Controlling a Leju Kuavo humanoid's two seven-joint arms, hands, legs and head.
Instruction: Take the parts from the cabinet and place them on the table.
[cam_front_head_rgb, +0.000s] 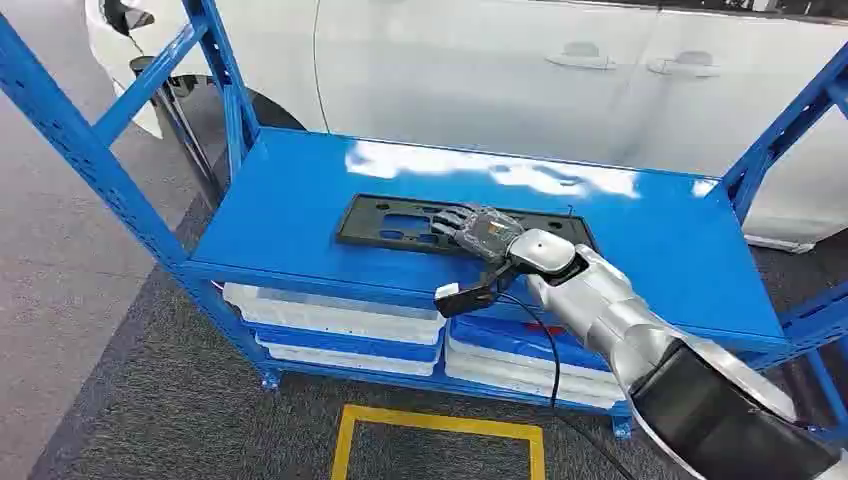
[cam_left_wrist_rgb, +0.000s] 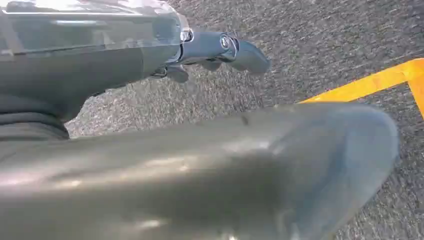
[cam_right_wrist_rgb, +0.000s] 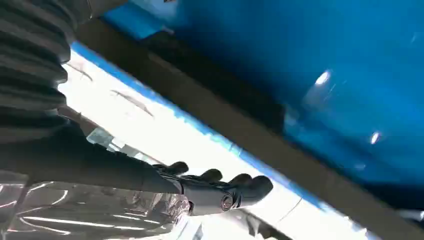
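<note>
A flat black plastic part (cam_front_head_rgb: 395, 225) with cut-outs lies on the top of the blue cabinet shelf (cam_front_head_rgb: 290, 200). My right hand (cam_front_head_rgb: 482, 232) reaches over the part's right half, fingers stretched out flat across it and apart. The right wrist view shows these fingers (cam_right_wrist_rgb: 220, 192) spread beside the part's dark edge (cam_right_wrist_rgb: 215, 97); I cannot tell if they touch it. Nothing is held. My left hand (cam_left_wrist_rgb: 215, 50) hangs over the grey carpet, loosely open and holding nothing.
White trays (cam_front_head_rgb: 335, 318) are stacked on the lower shelf. Blue uprights (cam_front_head_rgb: 80, 140) frame the cabinet on both sides. A white car (cam_front_head_rgb: 500, 60) stands close behind it. A yellow floor marking (cam_front_head_rgb: 440, 425) lies in front, and a yellow line (cam_left_wrist_rgb: 370, 82) crosses the carpet.
</note>
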